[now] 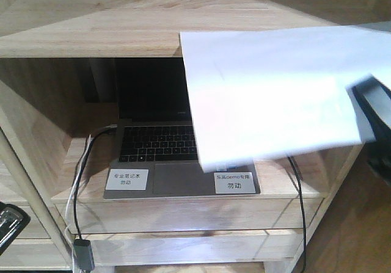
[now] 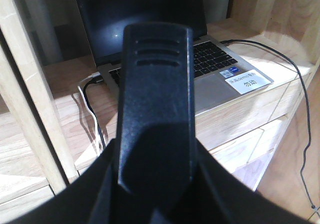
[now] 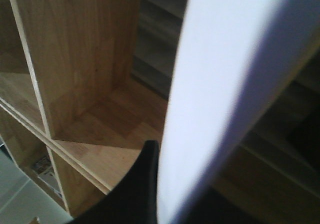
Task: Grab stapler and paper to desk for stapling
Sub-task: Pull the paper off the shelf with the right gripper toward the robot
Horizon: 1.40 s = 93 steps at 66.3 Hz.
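Fingers point(image 2: 95, 199) of the left gripper point(image 2: 155, 194) rise on either side of a black moulded body with three slots across its top. This is probably the stapler point(image 2: 155, 108), and they appear to be pressed against its flanks, though the contact itself is below the frame edge. No orange-red patch shows from this angle. In the left wrist view the stapler hangs in the air in front of the laptop point(image 1: 171, 157), clear of its keyboard.

The laptop sits open inside the shelving unit point(image 1: 91, 35), with two small white labels point(image 1: 127, 179) on its palm rest and cables point(image 1: 79, 181) trailing off its left side.

To the right of the laptop, the paper point(image 1: 269, 90) is held aloft, covering the laptop's right half from the front camera. The right gripper point(image 1: 369, 111) pinches the sheet at its right edge. The right wrist view shows one dark finger point(image 3: 142, 184) flat against the sheet, which runs edge-on up the frame.

Both items look to be picked up, so the carry is the step in hand. The desk appears in no view. The next move likely calls for turning away from the laptop's shelf toward the desk while keeping the limp sheet from folding. The paper should then go down flat before the stapler comes to its corner.
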Available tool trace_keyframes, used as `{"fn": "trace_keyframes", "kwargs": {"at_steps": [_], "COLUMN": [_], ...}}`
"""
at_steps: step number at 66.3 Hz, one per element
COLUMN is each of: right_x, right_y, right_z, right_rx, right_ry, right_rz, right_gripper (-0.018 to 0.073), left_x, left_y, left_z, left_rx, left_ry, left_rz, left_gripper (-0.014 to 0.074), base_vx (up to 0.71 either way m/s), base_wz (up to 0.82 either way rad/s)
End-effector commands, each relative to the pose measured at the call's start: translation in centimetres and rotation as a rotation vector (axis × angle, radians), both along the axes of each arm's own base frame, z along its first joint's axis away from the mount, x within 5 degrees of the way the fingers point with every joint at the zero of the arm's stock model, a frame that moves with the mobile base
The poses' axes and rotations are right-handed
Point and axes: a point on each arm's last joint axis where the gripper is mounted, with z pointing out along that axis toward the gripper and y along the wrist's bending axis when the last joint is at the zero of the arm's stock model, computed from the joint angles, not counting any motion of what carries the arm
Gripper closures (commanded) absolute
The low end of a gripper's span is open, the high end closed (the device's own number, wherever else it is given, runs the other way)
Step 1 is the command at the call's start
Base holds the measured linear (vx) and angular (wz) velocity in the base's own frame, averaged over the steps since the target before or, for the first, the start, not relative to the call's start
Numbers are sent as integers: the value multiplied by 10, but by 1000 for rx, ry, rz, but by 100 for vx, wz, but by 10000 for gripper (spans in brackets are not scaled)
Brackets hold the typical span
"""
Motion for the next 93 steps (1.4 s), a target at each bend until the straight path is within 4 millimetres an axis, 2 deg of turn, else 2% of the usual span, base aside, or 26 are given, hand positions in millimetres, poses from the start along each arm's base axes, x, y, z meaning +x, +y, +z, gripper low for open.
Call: {"fn": "trace_keyframes", "kwargs": {"at_steps": [1, 16, 28, 43, 62, 93], "right_x": [-13, -37, -63, -81, -82, -83], "right_y": [-7, -19, -28, -37, -37, -37], "right_z": [4, -10, -6, -12, -32, -33], "right_rx": [4, -78, -76, -65, 9, -6], "right_ry": [-52, 88, 43, 38, 46, 30], "right_rz": [-38, -106, -138, -165, -136, -136], "right_gripper": [568, 567, 567, 564, 564, 564], "left_x": [2, 2, 2, 2, 2, 2], "left_y": [-2, -2, -2, -2, -2, -2], "left_z": [19, 19, 19, 19, 19, 19], "left_rx": [-67, -67, -67, -67, -67, -67], "left_ry": [-119, -119, -119, -119, -119, -119], "left_rz": [-12, -12, -12, -12, -12, -12], "left_gripper": [603, 603, 603, 603, 603, 603], "base_vx": [0, 0, 0, 0, 0, 0], "base_wz": [0, 0, 0, 0, 0, 0]}}
